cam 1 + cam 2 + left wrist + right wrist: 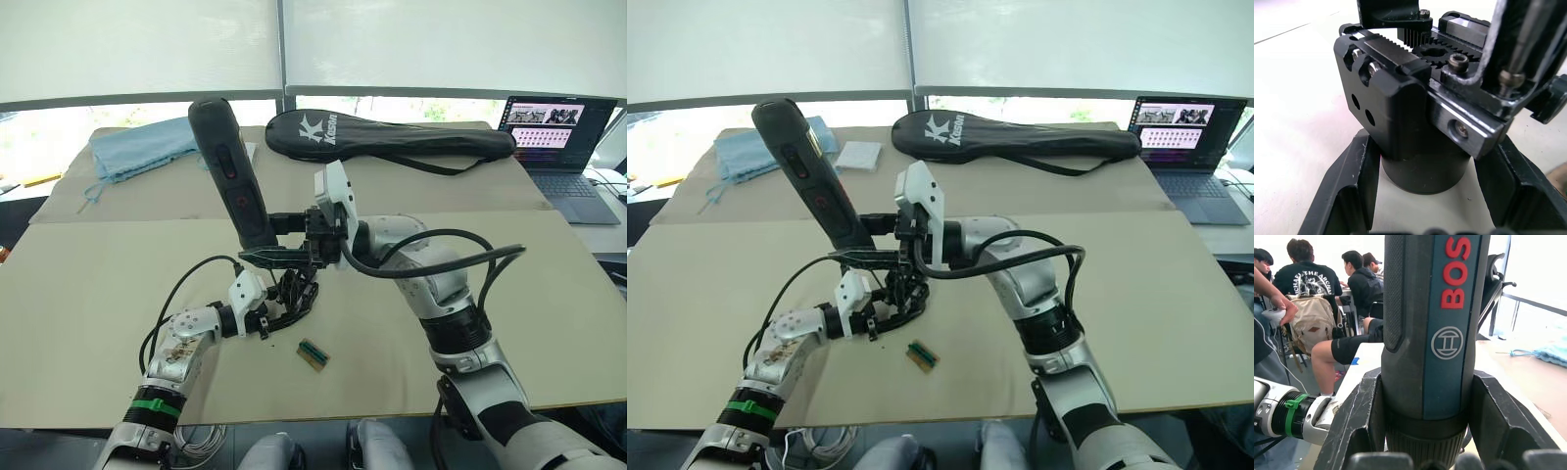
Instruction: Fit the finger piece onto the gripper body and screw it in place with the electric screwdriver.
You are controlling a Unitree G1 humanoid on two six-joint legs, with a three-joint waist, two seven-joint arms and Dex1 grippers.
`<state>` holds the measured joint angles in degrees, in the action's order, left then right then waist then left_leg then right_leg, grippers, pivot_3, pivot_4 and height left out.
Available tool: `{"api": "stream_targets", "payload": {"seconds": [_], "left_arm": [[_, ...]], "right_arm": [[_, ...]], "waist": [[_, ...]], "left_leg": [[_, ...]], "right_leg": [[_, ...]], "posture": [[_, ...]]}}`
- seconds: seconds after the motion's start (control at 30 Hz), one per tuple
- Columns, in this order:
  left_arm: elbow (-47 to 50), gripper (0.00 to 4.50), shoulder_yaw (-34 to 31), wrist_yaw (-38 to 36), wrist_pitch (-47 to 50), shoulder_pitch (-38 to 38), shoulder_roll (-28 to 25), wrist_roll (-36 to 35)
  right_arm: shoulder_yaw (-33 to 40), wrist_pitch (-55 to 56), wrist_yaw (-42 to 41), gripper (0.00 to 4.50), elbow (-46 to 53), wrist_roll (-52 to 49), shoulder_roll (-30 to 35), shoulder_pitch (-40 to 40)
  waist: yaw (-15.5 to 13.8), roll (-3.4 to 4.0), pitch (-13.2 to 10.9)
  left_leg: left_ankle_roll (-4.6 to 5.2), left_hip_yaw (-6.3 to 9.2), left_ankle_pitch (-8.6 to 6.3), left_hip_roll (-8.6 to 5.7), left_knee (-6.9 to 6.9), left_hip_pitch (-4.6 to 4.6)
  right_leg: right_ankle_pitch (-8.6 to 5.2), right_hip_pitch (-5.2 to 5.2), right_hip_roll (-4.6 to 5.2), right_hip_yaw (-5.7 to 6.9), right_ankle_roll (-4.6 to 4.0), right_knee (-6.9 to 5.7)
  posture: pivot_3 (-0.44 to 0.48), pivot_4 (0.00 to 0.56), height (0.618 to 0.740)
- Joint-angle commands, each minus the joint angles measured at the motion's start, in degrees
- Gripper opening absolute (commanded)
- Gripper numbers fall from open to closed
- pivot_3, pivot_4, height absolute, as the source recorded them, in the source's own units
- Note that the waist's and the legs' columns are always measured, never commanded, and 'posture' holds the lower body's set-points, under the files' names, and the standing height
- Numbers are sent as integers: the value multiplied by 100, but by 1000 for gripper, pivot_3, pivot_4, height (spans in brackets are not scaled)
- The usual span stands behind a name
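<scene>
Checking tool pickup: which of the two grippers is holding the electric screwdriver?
The right gripper clamps the electric screwdriver, which stands tilted. The left gripper instead grips the gripper body.

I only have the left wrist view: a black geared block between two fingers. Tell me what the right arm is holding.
Observer: The right gripper is shut on the electric screwdriver, low on its barrel.
Operator: Give me the tool's tilt.
Observer: It leans, with its top end toward the robot's left and its bit end down at the gripper body that the left gripper grips.
Operator: Report anything loose nearby.
Observer: A small green part lies on the table, just to the right of the left gripper and not touching it.
</scene>
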<state>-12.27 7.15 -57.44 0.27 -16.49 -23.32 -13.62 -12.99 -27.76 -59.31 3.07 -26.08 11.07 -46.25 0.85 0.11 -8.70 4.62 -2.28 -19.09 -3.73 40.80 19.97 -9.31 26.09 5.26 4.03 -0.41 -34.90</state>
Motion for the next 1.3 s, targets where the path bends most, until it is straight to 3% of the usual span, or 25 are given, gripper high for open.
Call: {"api": "stream_targets", "payload": {"seconds": [0.03, 0.37, 0.83, 1.3], "left_arm": [[-99, 2274, 150, -110, 235, 188, -91, 82], [-54, 2274, 135, -118, 262, 195, -133, 70], [23, 2274, 102, -98, 259, 217, -148, 53], [-10, 2274, 112, -92, 239, 165, -123, 63]], "right_arm": [[-73, 122, -73, 1936, 184, 10, 51, 51], [-136, 216, 23, 1936, 174, 61, -4, 169], [-182, 507, 462, 1936, 66, 297, -16, 1009], [-387, 722, 559, 1936, -21, 459, 83, 973]], "waist": [[0, 0, 0], [0, 0, 0], [29, -8, 13], [27, -9, 20]], "left_leg": [[0, 0, 0, 0, 0, 0], [0, 0, 0, 1, 0, 0], [-1, 0, 0, 4, -6, -15], [-1, 0, -1, 5, -7, -26]], "right_leg": [[0, 0, 0, 0, 0, 0], [0, 0, 0, 0, -1, 0], [-4, -6, -3, -1, -6, -1], [-5, -14, -3, -4, -8, -2]], "posture": [[0, 150, 740], [0, 150, 740], [0, 150, 740], [0, 150, 740]]}}
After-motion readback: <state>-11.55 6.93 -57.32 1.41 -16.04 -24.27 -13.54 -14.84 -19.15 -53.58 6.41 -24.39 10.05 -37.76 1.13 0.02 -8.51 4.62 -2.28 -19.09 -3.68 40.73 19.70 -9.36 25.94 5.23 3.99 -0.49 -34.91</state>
